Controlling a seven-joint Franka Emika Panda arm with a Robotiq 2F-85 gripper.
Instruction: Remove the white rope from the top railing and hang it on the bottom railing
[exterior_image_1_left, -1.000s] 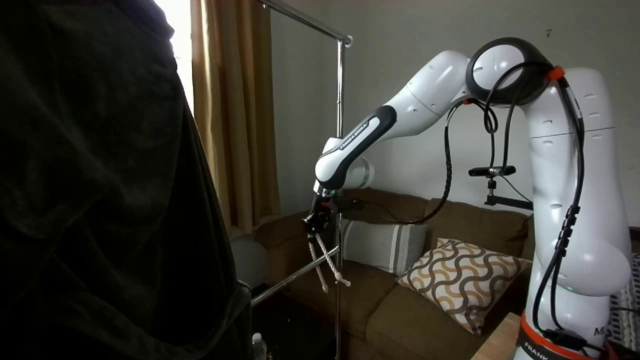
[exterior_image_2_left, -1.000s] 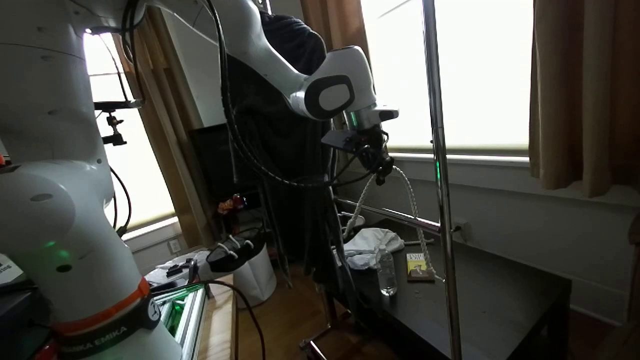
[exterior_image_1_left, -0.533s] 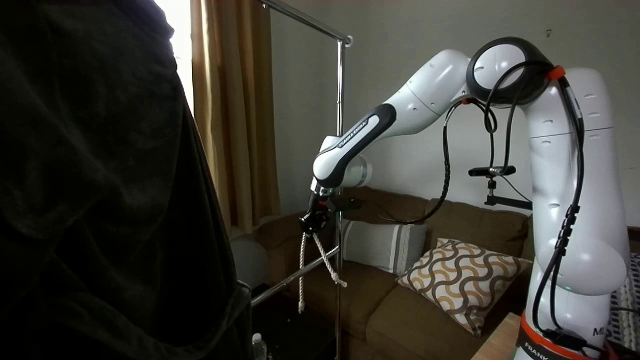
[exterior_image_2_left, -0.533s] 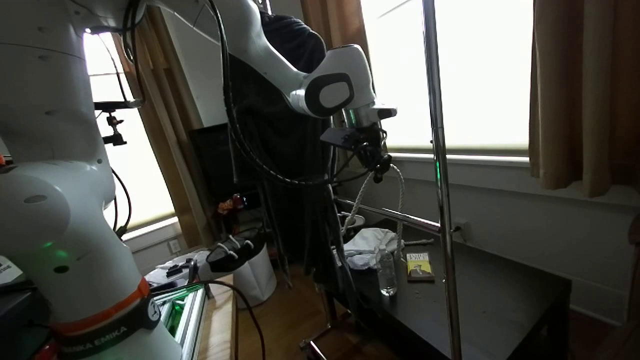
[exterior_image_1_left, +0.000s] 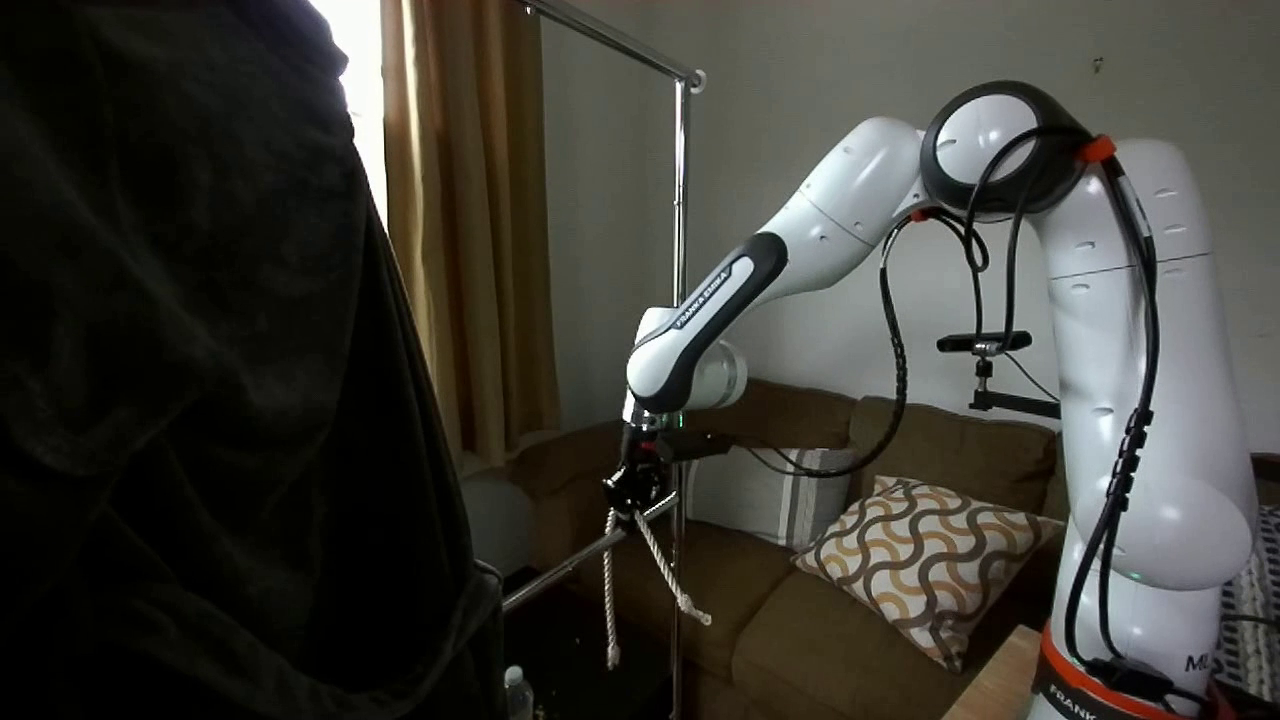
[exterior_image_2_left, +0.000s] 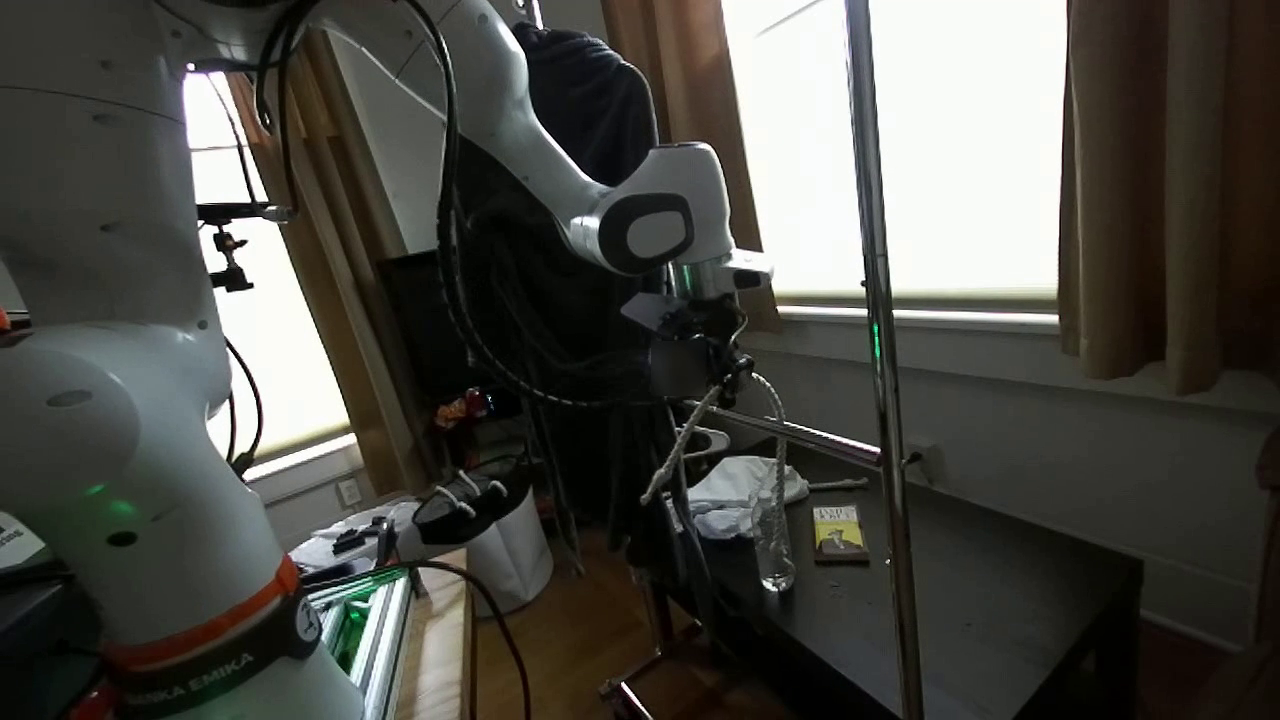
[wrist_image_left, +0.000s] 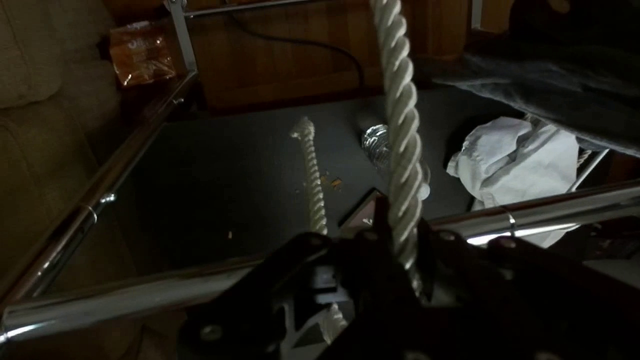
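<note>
My gripper (exterior_image_1_left: 630, 508) is shut on the white rope (exterior_image_1_left: 672, 578) near its fold, and two strands hang below the fingers in both exterior views. In the wrist view the fingertips (wrist_image_left: 402, 237) pinch a thick strand of rope (wrist_image_left: 404, 130). The bottom railing (exterior_image_1_left: 560, 572) runs right at the gripper's height; it also shows in an exterior view (exterior_image_2_left: 825, 440) and in the wrist view (wrist_image_left: 145, 300), passing behind the fingers. I cannot tell whether the strands straddle it. The top railing (exterior_image_1_left: 612, 40) is high above with no rope seen on it.
The rack's upright post (exterior_image_2_left: 880, 300) stands beside the arm. A dark garment (exterior_image_2_left: 590, 430) hangs close to the gripper. A low dark table (exterior_image_2_left: 1000, 570) below bears a water bottle (exterior_image_2_left: 773, 545), a yellow book (exterior_image_2_left: 840, 533) and white cloth (exterior_image_2_left: 745, 480). A sofa (exterior_image_1_left: 800, 640) stands behind.
The strands swung to hang more steeply. The gripper then moved down with the rope, to about the bottom railing's height. It kept its hold.
</note>
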